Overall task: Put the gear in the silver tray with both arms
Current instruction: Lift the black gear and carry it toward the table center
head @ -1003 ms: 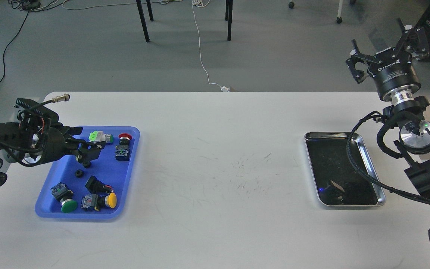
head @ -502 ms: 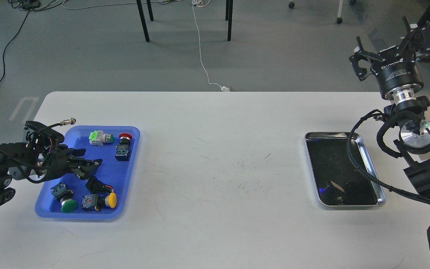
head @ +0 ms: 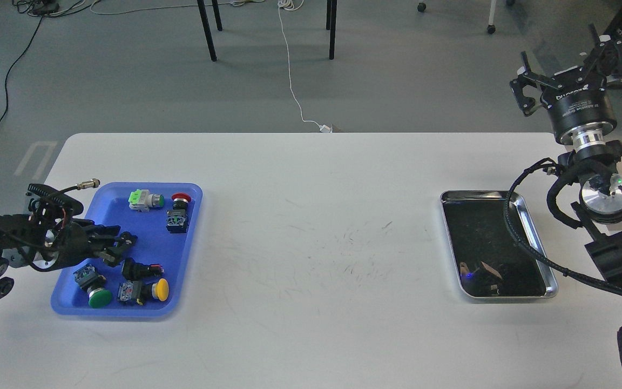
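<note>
The silver tray [head: 473, 193] lies at the right of the white table, with only dark reflections in its bottom. My left gripper [head: 119, 247] is low inside the blue tray [head: 178, 254], its dark fingers lying close together over the tray floor. The small black gear does not show apart from those fingers, and I cannot tell if they hold it. My right gripper [head: 565, 62] is raised high beyond the table's far right corner, its fingers spread and empty, well above and behind the silver tray.
The blue tray holds several push-button switches: a green one [head: 97, 296], a yellow one [head: 154, 290], a red one [head: 181, 200], a black one [head: 139, 268]. A black cable hose [head: 521, 243] of my right arm crosses the silver tray's right side.
My left gripper has come down and back toward the left into the blue tray, over where the small black gear lay. My right gripper has drifted slightly right.
</note>
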You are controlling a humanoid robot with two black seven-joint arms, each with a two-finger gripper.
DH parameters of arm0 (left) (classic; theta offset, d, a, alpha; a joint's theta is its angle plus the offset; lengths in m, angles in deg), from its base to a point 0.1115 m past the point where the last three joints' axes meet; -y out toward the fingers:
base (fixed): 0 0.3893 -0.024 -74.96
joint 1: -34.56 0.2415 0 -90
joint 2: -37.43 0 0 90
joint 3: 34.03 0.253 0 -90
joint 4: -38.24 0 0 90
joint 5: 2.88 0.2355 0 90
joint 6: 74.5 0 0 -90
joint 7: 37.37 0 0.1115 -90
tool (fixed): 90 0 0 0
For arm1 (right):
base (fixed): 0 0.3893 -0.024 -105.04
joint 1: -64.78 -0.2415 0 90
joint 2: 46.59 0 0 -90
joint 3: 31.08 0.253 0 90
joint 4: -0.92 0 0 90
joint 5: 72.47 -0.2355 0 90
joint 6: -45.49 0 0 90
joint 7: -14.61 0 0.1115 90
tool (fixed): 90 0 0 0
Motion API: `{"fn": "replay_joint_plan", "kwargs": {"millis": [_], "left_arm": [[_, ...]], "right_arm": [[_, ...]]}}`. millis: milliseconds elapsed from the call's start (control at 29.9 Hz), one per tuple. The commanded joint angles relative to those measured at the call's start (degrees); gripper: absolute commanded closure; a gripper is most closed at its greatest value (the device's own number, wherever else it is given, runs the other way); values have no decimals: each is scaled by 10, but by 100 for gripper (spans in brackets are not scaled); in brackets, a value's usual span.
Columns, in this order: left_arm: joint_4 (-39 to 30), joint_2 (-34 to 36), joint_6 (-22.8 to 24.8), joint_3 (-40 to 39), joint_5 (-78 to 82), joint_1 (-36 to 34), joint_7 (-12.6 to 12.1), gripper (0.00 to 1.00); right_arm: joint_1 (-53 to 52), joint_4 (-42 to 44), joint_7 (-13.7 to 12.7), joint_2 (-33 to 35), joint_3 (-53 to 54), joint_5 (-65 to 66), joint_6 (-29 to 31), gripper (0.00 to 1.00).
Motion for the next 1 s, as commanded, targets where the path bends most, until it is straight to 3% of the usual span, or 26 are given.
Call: {"fn": "replay_joint_plan", "kwargs": {"millis": [0, 167, 334, 502, 702, 836, 970], "left_arm": [[0, -1, 1, 0, 1, 0, 0, 65], [0, -3, 1, 0, 0, -1, 0, 80], [-4, -3, 2, -2, -4, -9, 1, 86], [-22, 6, 2, -13, -10, -31, 3, 86], [-145, 80, 29, -15, -115, -133, 0, 85], [-182, 72, 81, -15, -124, -201, -3, 85], [-204, 1, 88, -14, -123, -221, -13, 86]], "right_arm": [[1, 0, 0, 0, 0, 0, 0, 1], [0, 0, 0, 0, 0, 0, 0, 1], [0, 0, 0, 1, 0, 0, 0, 1], [0, -1, 0, 4, 0, 0, 0, 1], [-1, -3, -1, 18, 3, 0, 2, 1], [-3, -5, -3, 25, 2, 0, 3, 1], [-6, -22, -5, 39, 1, 0, -2, 1]]}}
